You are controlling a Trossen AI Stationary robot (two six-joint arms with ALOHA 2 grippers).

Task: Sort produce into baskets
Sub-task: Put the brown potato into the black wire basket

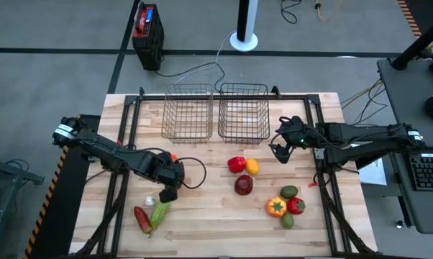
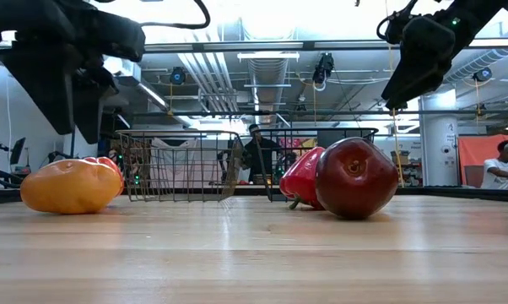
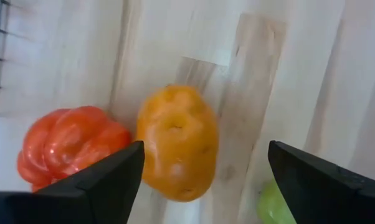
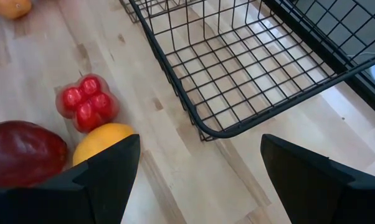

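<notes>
Two dark wire baskets (image 1: 188,111) (image 1: 244,111) stand side by side at the table's far middle. My left gripper (image 1: 167,188) is open and hovers over a yellow-orange fruit (image 3: 178,143) and a red tomato (image 3: 69,146); its fingers touch neither. A red chili (image 1: 142,218), a long green vegetable (image 1: 159,212) and a white garlic bulb (image 1: 149,201) lie near it. My right gripper (image 1: 281,150) is open and empty above the table by the right basket's near right corner (image 4: 203,130). A red pepper (image 1: 236,164), a yellow fruit (image 1: 252,167) and a dark red apple (image 1: 244,185) lie mid-table.
An orange pepper (image 1: 276,207), a red piece (image 1: 295,206) and two green pieces (image 1: 289,191) (image 1: 287,221) lie at the near right. A black and red box (image 1: 147,32) stands on the floor beyond the table. People show in the room behind the table (image 2: 256,152).
</notes>
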